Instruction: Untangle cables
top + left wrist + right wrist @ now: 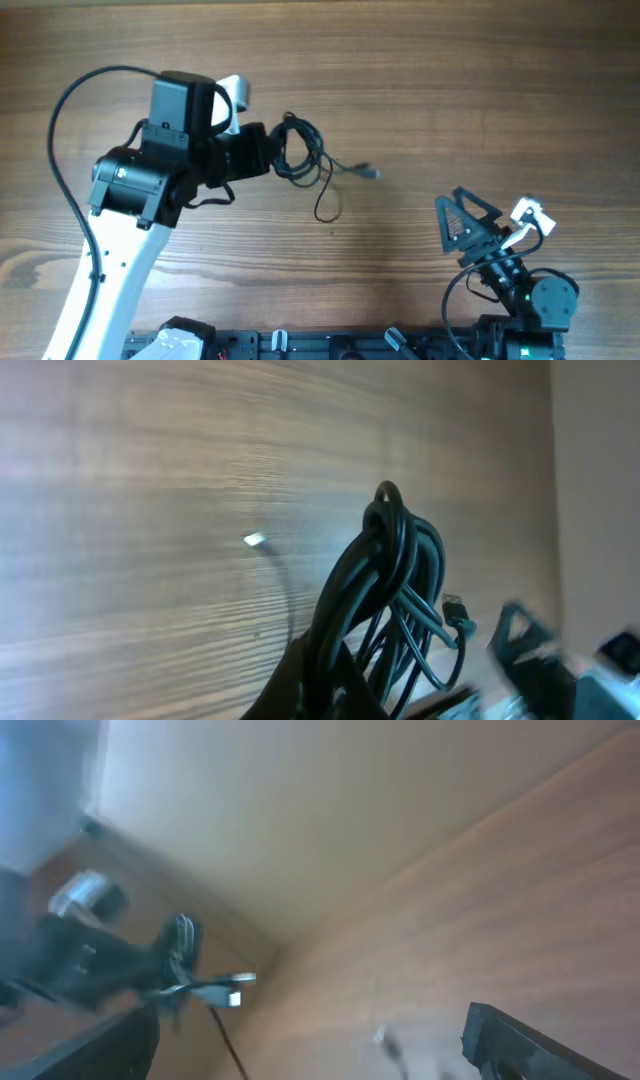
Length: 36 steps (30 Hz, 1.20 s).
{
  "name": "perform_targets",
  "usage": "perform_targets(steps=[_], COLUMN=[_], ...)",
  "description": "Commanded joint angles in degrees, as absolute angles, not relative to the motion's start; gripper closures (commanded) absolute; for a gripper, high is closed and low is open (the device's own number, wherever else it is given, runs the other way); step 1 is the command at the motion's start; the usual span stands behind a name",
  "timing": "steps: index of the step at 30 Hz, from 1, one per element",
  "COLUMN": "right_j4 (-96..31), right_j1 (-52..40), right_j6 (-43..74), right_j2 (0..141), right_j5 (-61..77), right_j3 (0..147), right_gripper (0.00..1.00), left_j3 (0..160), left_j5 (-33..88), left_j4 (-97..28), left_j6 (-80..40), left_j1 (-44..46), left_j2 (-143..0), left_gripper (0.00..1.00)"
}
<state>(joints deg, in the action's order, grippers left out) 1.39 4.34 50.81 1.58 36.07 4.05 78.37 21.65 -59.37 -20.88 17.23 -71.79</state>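
Black cables (300,150) are pinched in my left fingers (266,152), which are clamped all the way down on the bundle. In the left wrist view, the left fingers (310,685) sit at the bottom edge. The cables (395,585) come up out of them as a bunch of strands folded over at the top. Can't tell how many separate cords are in that clump, it all runs together. A small plug (458,608) pokes out on the right side of the bunch.

From overhead, one strand trails off to the right of the bundle and ends in a silvery plug (367,171) hanging in the air (480,90). Another thin strand drops toward my base and curls into a little loop (327,205) resting on the wood. The whole mess sits left of the desk's middle, right at the tip of my left arm (160,170).

My right fingers (464,220) are spread as wide as they go with nothing in them. They're parked near the front right of the desk, well apart from the cables. The right wrist view is pretty blurry. One dark finger (510,1040) shows at the lower right. Way off to the left I can make out my left arm (80,960) with the bundle, and a light plug (235,985) sticking out beside it.
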Motion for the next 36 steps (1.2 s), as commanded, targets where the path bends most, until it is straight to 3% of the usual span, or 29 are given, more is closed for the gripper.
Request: perform_targets(steps=[1, 8, 10, 13, 18, 21, 32, 36], right_j4=[-6.6, -24.0, -21.0, -6.1, 0.9, 1.1, 1.3, 1.6], right_j1=[4.6, 4.6, 4.6, 4.3, 4.3, 3.9, -7.6, -11.2], right_j6=[37.9, 24.3, 23.1, 27.6, 30.4, 30.5, 30.0, 30.0], right_j2=[5.9, 26.7, 31.5, 39.0, 48.0, 50.7, 51.6, 52.6], right_j5=[38.9, 43.4, 53.1, 65.5, 76.4, 80.1, 66.9, 62.4], right_j3=[12.0, 30.8, 33.9, 34.5, 34.5, 34.5, 34.4, 34.4], right_gripper=[0.0, 0.0, 0.0, 0.0, 0.22, 0.24, 0.24, 0.43], left_j3=[78.7, 78.7, 78.7, 78.7, 78.7, 78.7, 78.7, 78.7], left_j5=[24.2, 24.3, 24.2, 26.4, 35.8, 38.0, 45.3, 47.4], left_j4=[-59.7, -62.3, -62.5, -62.4, -62.4, -62.4, -61.1, -59.7], left_j6=[-1.3, 11.9, 12.1, 12.1, 15.1, 15.0, 14.6, 14.6], left_j1=[19.9, 24.1, 24.7, 25.0, 25.0, 25.0, 25.0, 26.4], left_j2=[-71.8, -71.8, -71.8, -71.8, -71.8, -71.9, -75.9, -77.1], left_gripper=[0.96, 0.96, 0.96, 0.96, 0.96, 0.96, 0.96, 0.96])
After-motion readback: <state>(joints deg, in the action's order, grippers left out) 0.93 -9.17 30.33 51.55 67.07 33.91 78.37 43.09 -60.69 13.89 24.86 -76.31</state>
